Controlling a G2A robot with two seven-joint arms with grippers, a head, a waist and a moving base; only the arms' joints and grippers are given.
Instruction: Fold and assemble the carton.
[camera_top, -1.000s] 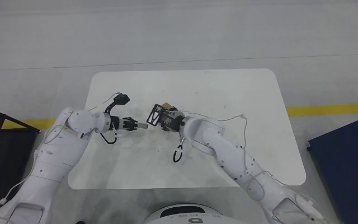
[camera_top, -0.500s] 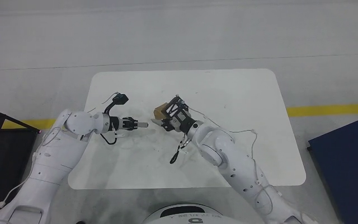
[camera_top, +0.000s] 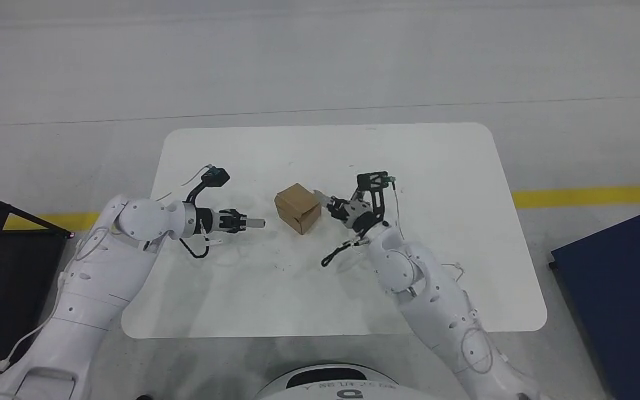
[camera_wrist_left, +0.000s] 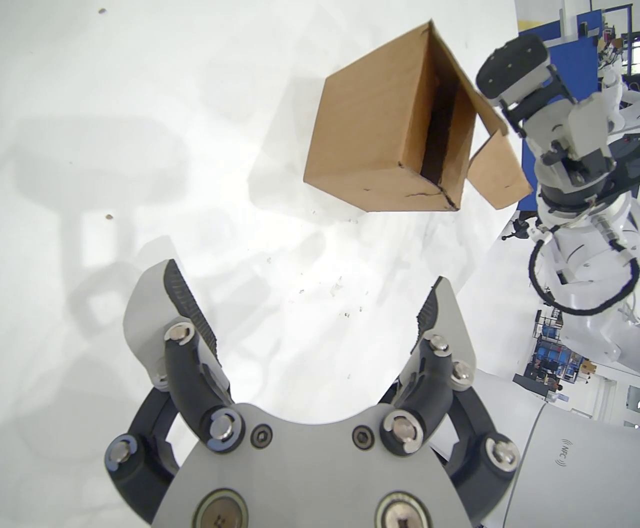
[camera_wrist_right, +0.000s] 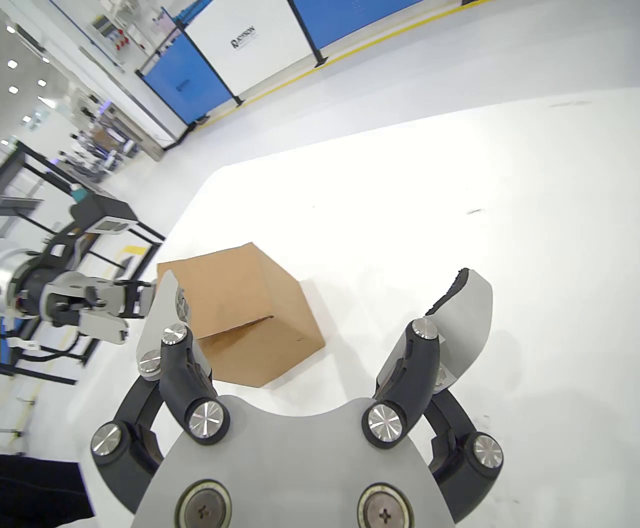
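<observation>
One small cardboard carton sits in the middle of the table. The left gripper and right gripper are both spread wide, holding nothing. It looks light and bendy, maybe easy to squash; pinch the loose flap by its edge.

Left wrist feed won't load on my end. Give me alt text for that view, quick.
A brown carton sits on the white table, one end flap open toward the right gripper beside it. The left gripper hangs short of the carton, jaws open and empty.
</observation>
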